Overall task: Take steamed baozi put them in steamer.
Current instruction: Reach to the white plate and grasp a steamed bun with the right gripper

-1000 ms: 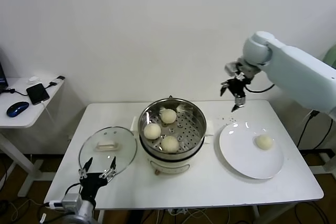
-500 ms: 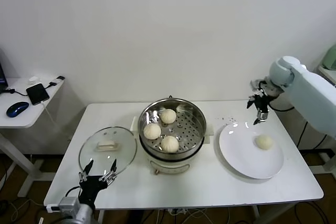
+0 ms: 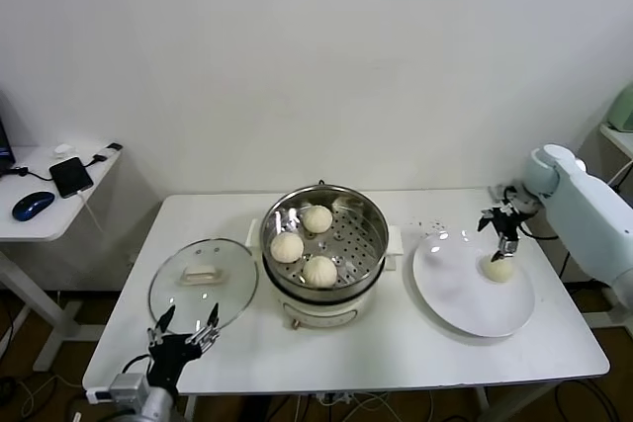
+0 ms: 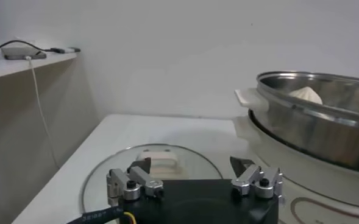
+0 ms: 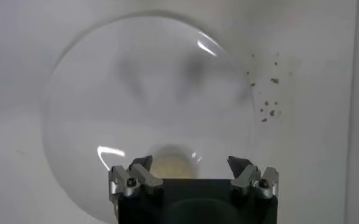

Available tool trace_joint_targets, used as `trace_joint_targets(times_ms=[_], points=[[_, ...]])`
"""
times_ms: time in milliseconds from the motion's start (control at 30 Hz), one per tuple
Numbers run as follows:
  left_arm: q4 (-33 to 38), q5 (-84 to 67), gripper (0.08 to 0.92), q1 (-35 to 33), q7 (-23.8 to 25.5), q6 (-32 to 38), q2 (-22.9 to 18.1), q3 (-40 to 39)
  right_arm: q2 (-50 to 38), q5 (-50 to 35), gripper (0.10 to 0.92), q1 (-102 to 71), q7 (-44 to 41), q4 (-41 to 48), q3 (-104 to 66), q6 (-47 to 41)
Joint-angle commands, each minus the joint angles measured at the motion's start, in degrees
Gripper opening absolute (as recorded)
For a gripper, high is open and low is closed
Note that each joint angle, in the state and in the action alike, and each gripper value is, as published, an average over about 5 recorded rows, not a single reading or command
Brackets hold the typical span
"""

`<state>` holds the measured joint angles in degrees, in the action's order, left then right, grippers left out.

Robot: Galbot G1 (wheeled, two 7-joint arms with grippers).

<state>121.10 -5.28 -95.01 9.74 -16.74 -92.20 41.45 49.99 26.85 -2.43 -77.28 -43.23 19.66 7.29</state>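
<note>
Three baozi (image 3: 304,241) lie on the perforated tray of the shiny steamer (image 3: 367,266) at the table's middle. One baozi (image 3: 497,268) rests on the white plate (image 3: 455,294) at the right. My right gripper (image 3: 502,231) hangs open just above that baozi, which shows between its fingers in the right wrist view as a pale bun (image 5: 172,165). My left gripper (image 3: 185,328) is open, low at the table's front left edge, by the glass lid (image 3: 203,282). The left wrist view has the steamer (image 4: 325,128) off to one side.
The glass lid with its white handle (image 4: 161,161) lies flat left of the steamer. Dark crumbs (image 3: 431,224) dot the table behind the plate. A side table (image 3: 40,207) with a phone and mouse stands at far left.
My right arm has swung from above the table's back, right and down, to hover over the baozi on the plate. The left arm has barely moved.
</note>
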Motion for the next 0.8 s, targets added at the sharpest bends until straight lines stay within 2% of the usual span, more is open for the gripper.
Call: trace_joint_targets(times_ms=[33,800], points=[[0.1,-0.72,0.823,-0.32,0.13,-0.23,-1.26,0.18,2.07,5.61,0.823,-4.08,3.29,5.74,-6.9,5.35],[0.19,-1.03,0.823,-0.41,0.13,-0.3,-1.16,0.24,3.01,11.9,0.823,-4.93,4.17,7.38,-9.26,5.17]])
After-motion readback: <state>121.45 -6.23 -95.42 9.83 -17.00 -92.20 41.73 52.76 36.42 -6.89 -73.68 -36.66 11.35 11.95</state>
